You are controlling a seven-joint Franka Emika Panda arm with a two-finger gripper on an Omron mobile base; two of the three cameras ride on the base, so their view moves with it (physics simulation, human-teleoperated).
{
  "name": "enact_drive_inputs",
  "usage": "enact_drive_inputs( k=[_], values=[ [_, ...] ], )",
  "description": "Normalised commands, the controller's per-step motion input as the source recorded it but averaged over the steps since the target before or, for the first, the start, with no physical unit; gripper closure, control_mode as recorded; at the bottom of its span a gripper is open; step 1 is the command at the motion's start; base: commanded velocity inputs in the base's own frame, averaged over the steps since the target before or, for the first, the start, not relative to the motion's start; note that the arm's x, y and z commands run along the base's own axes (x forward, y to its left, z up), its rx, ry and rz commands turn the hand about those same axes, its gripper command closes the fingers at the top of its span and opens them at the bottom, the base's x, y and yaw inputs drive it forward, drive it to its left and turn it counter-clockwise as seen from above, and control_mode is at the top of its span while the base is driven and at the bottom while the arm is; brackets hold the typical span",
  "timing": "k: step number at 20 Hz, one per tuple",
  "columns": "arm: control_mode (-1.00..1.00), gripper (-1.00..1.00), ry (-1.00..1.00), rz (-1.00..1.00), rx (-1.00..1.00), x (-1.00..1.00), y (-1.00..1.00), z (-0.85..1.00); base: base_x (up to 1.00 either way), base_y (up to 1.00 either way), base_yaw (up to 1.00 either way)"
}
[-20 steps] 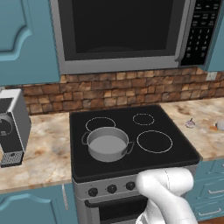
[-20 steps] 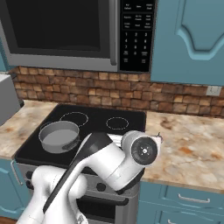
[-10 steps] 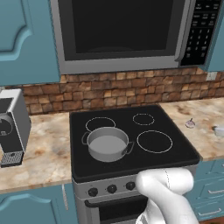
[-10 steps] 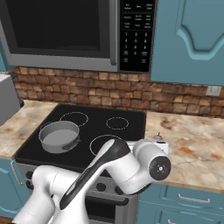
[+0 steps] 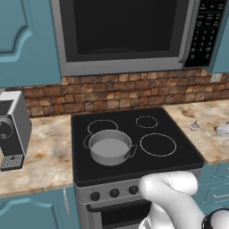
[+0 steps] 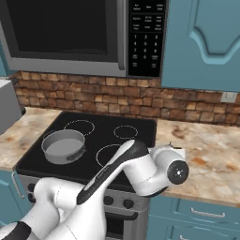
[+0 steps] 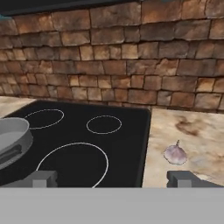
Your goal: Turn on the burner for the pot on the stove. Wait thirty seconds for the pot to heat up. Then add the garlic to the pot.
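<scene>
The stove [image 5: 134, 170] takes up the middle of what I see, its black glass top set into the speckled table [image 6: 206, 150], with a brick wall behind and a microwave [image 5: 129, 36] above. A row of black knobs [image 5: 114, 193] runs along the silver front, partly behind my own arm in the left base view. I cannot tell from here whether any burner is on.

The pot [image 5: 109, 146] stands on the front left ring of the stove, upright and empty. In my hand view its rim sits at the left edge [image 7: 13, 138], well apart from where I am pointing.

My end effector [image 7: 113, 178] hangs low at the front right of the stove, its two fingertips [image 7: 41, 179] spread wide apart with nothing between them.

The garlic [image 7: 175, 154] lies on the table just right of the stove's edge, small and pale, its pointed tip up and leaning slightly. It sits ahead of me and toward my right fingertip, in line with it rather than in the gap between the fingers. The bulb is roundish, so I judge no long axis matters much. To take it, I would shift right and forward; afterwards the pot lies far to my left across the stove.
</scene>
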Motion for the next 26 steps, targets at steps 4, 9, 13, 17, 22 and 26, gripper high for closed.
enact_drive_inputs(
  k=[4, 9, 13, 17, 22, 26],
  values=[
    [-1.0, -1.0, 0.1, 0.06, 0.0, 0.44, -0.15, -0.02, 0.0, 0.0, 0.0],
    [-1.0, -1.0, 0.04, 0.04, 0.0, 0.19, -0.19, -0.1, 0.0, 0.0, 0.0],
    [-1.0, -1.0, 0.17, -0.06, -0.07, 0.05, 0.0, -0.02, 0.0, 0.0, 0.0],
    [-1.0, -1.0, 0.04, -0.18, -0.04, 0.01, 0.0, -0.05, 0.0, 0.0, 0.0],
    [-1.0, -1.0, 0.0, -0.14, -0.02, 0.0, 0.01, -0.16, 0.0, 0.0, 0.0],
    [-1.0, -1.0, 0.06, -0.17, -0.04, 0.0, 0.14, -0.12, 0.0, 0.0, 0.0]
  ],
)
